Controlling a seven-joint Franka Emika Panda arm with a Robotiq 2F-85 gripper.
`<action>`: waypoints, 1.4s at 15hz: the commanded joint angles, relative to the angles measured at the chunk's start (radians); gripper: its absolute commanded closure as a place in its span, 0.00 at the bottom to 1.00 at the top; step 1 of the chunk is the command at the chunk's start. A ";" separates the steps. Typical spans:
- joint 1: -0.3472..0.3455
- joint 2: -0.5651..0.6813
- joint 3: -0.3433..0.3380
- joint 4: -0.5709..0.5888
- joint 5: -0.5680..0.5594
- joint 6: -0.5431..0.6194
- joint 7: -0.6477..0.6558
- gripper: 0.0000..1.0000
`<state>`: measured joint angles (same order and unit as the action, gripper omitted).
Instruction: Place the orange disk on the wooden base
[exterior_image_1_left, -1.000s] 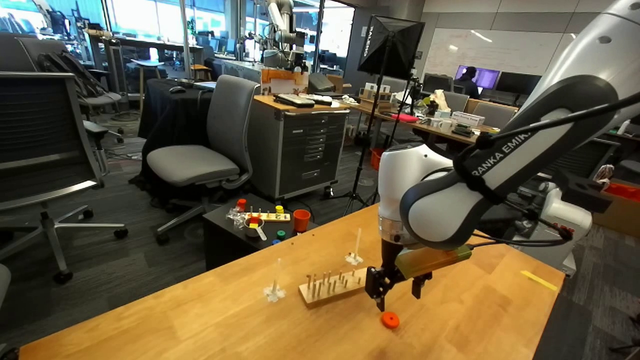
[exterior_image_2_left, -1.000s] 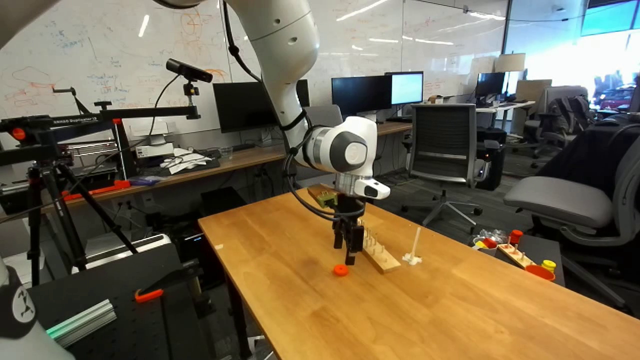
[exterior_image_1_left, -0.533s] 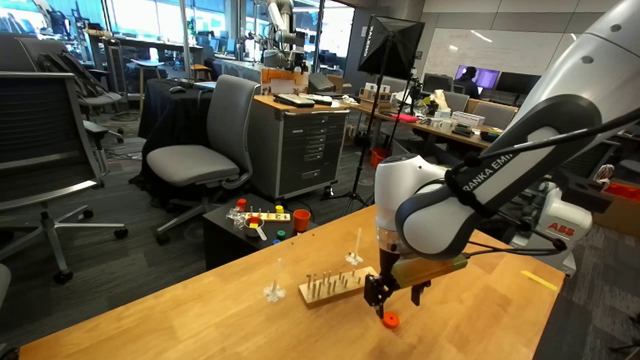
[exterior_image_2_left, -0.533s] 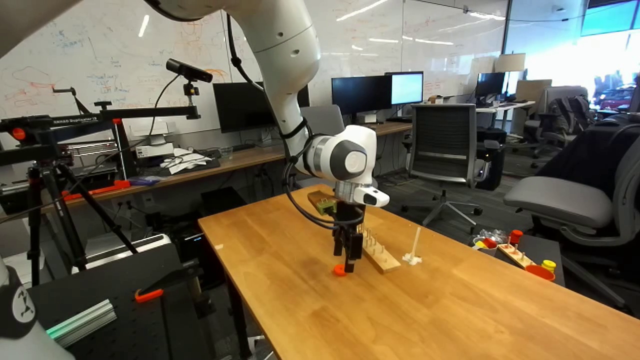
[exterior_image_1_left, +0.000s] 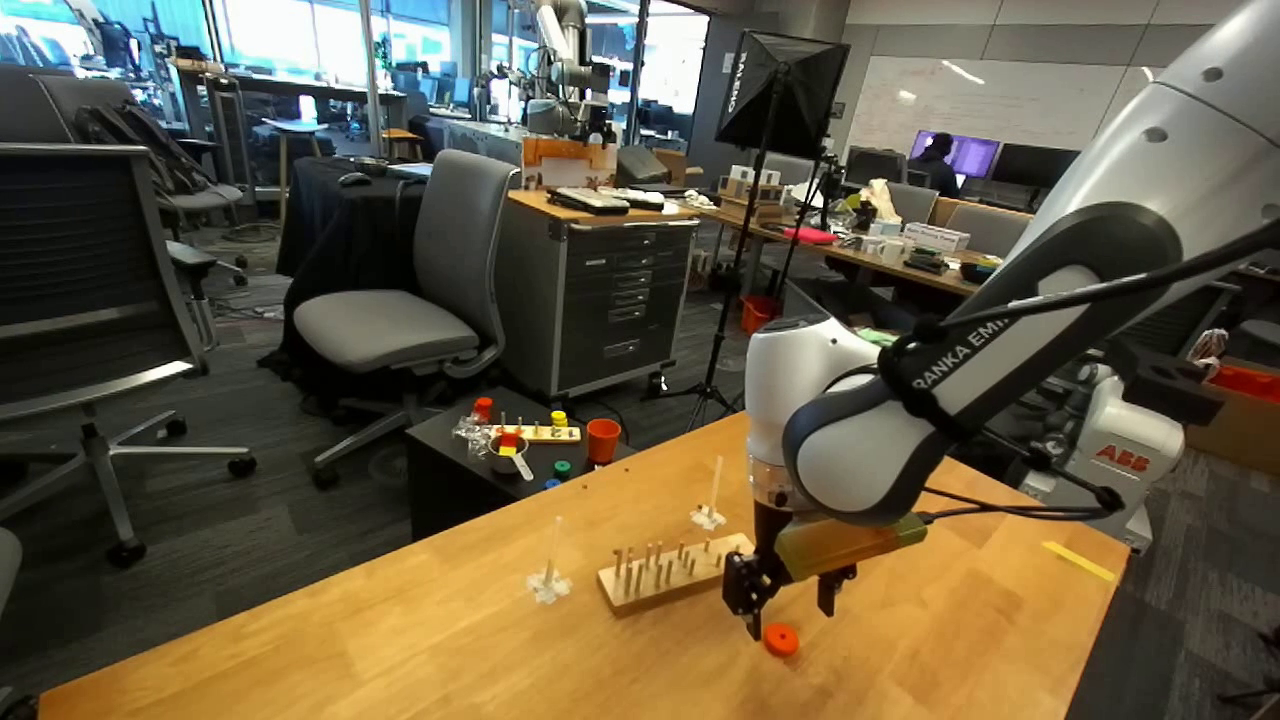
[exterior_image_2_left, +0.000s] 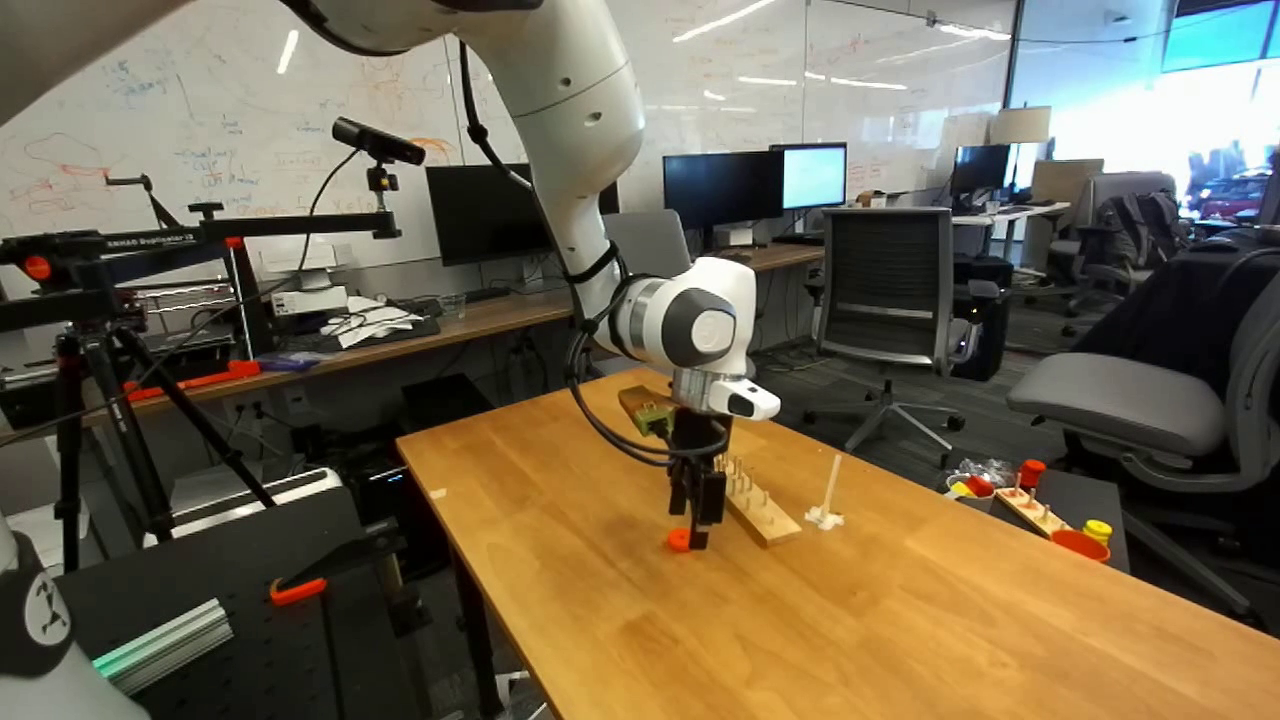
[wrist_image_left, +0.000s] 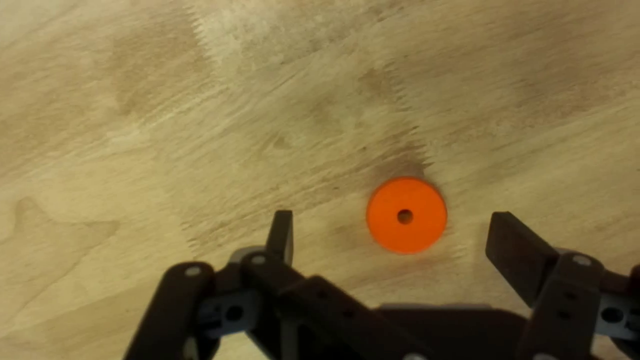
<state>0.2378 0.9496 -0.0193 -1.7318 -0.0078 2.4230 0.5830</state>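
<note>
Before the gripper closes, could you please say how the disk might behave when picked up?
The disk lies flat, so it probably won't roll. It looks solid around its hole, so likely stiff, and smooth, so possibly slippery.

The arm (exterior_image_2_left: 580, 140) is bent, its gripper (wrist_image_left: 391, 217) pointing downward, fingers (wrist_image_left: 520, 255) spread.

Robotics lab — robot arms (exterior_image_1_left: 858, 448), whiteboard (exterior_image_2_left: 720, 120)
</note>
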 joint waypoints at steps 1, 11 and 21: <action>0.010 0.021 -0.012 0.033 0.045 0.007 0.012 0.00; 0.008 0.039 -0.019 0.023 0.122 0.099 0.056 0.00; 0.002 0.049 -0.014 0.011 0.156 0.156 0.097 0.00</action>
<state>0.2304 0.9939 -0.0251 -1.7249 0.1175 2.5618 0.6642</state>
